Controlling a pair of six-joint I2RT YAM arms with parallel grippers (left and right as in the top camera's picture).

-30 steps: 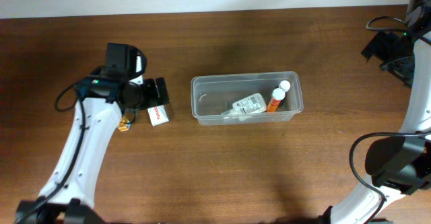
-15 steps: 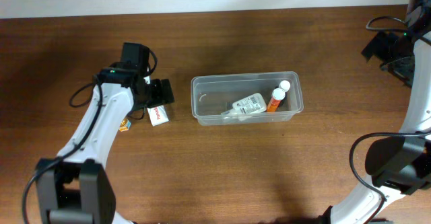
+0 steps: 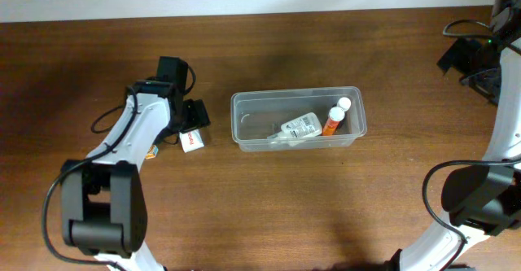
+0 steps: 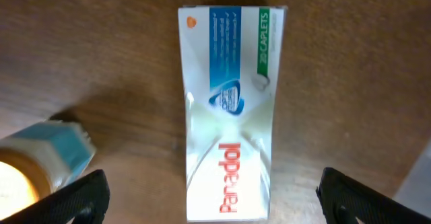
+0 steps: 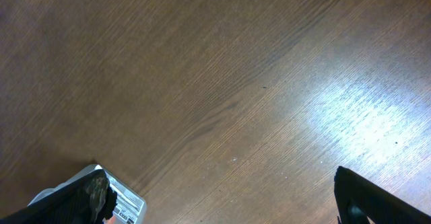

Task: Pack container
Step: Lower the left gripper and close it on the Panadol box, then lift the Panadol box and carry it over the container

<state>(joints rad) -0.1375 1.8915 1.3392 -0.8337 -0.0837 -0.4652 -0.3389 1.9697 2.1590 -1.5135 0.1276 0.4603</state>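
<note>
The container (image 3: 239, 133), a clear shallow tub, sits at mid-table. It holds a clear bottle (image 3: 301, 127) and an orange bottle with a white cap (image 3: 334, 118). Left of it, a white Panadol box (image 3: 191, 141) lies flat on the wood. My left gripper (image 3: 192, 118) hovers over that box, open. In the left wrist view the Panadol box (image 4: 229, 116) lies lengthwise between the wide-spread fingers (image 4: 81, 197), untouched. My right gripper (image 5: 225, 207) is open over bare wood at the far right of the table.
A small thing with a pale blue side (image 4: 47, 163) lies just left of the box, also seen as a small item (image 3: 151, 150) by the left arm. A grey labelled object (image 5: 121, 204) shows beside the right gripper's left finger. Cables hang at the right arm (image 3: 488, 67).
The left arm's wrist has swung to the right and turned, while its gripper stays over the Panadol box. The right arm and the container's contents have not moved.
</note>
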